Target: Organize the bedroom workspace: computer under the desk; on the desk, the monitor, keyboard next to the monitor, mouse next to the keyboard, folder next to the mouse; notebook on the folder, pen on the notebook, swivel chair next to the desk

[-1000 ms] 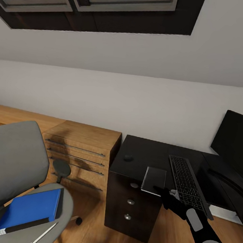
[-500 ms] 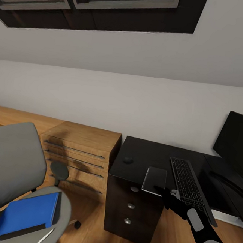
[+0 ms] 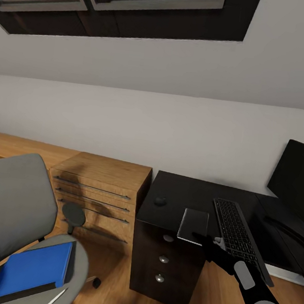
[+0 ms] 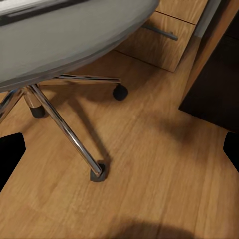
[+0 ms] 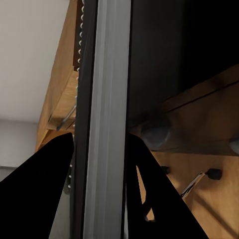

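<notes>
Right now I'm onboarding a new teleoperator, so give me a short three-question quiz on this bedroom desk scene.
1. True or false: the flat bright blue folder lies on the glossy black desk.
2. What does the right tool grip? A) small rounded black mouse B) small black spiral-bound notebook C) thin silver-white pen
3. Fill in: the long dark grey keyboard lies between the notebook and the wide black ____.

Key:
1. False; it lies on the seat of the grey padded swivel chair.
2. B; the mouse sits free on the desk and the pen lies on the chair seat.
3. monitor.
</notes>
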Controlling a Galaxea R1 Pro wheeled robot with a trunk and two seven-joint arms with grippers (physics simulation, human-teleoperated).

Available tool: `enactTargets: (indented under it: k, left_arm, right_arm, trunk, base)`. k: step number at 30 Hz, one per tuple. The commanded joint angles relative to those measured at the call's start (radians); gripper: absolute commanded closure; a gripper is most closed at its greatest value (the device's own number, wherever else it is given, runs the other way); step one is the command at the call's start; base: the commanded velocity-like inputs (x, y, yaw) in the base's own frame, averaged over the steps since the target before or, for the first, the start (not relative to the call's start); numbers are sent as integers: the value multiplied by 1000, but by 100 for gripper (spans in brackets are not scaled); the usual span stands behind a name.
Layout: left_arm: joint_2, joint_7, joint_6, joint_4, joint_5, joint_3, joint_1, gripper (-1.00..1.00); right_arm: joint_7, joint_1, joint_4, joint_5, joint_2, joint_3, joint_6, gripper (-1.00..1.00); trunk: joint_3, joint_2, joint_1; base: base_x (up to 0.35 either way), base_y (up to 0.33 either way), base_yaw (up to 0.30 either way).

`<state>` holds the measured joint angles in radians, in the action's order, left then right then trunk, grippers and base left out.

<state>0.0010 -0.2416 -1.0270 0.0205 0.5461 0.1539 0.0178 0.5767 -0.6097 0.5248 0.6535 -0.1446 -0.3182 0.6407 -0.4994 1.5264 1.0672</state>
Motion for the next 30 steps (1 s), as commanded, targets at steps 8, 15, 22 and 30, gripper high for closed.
enactTargets:
  k: [8, 15, 22, 30]
  left_arm:
    - [-1, -5, -2, -1, 11, 8, 1, -100]
    - [-1, -4, -2, -1, 11, 5, 1, -100]
    - [-1, -4, -2, -1, 11, 4, 1, -100]
    - [-1, -4, -1, 0, 11, 4, 1, -100]
  right_arm:
    - [2, -1, 0, 3, 0, -4, 7, 100]
    - [2, -1, 0, 3, 0, -4, 7, 100]
    - [2, -1, 0, 3, 0, -4, 7, 100]
    - [2, -1, 0, 2, 0, -4, 7, 100]
  trunk:
    - [-1, 1, 0]
    - [-10, 22, 11]
    - [-32, 71, 38]
    - [-57, 127, 69]
  base:
    - [1, 0, 0]
    - [0, 0, 0]
    - [0, 0, 0]
    - [0, 0, 0]
